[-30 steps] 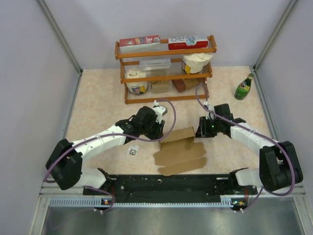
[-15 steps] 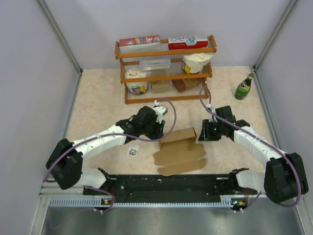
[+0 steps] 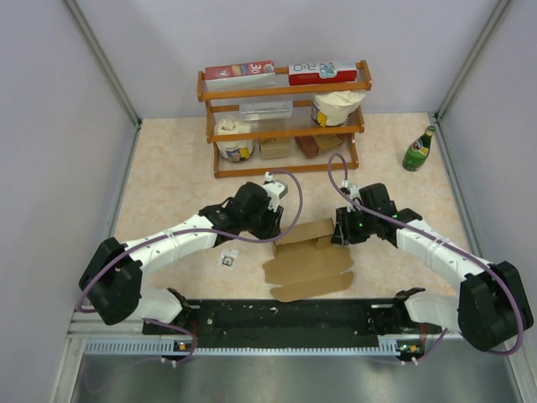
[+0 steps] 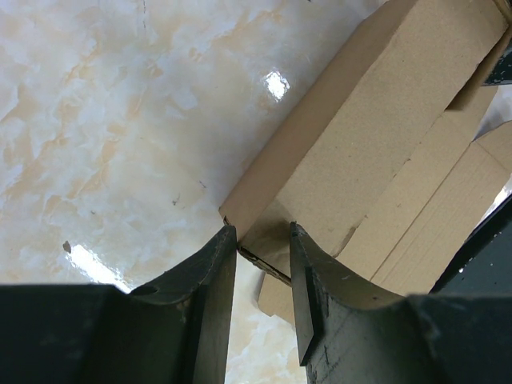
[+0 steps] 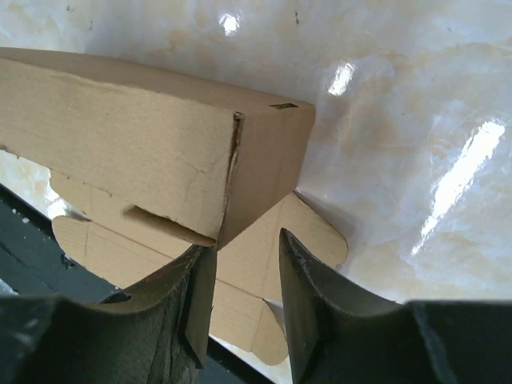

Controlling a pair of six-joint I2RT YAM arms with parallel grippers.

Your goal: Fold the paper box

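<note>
**A:** What's changed on the bench (image 3: 168, 180)?

**B:** The paper box (image 3: 309, 252) lies where it did, between my two claws, with its far wall stood up and the rest flat. My right claw (image 3: 338, 232) has swung in from the side to that wall's end. Its fingers are apart, and the box's corner is just off one fingertip.

**A:** And the left claw (image 3: 274, 237)?

**B:** It stays at the other end, straddling that corner. Whether it is pinching, I cannot tell. I judge at most the left claw's end is now braced for the next fold.
</note>
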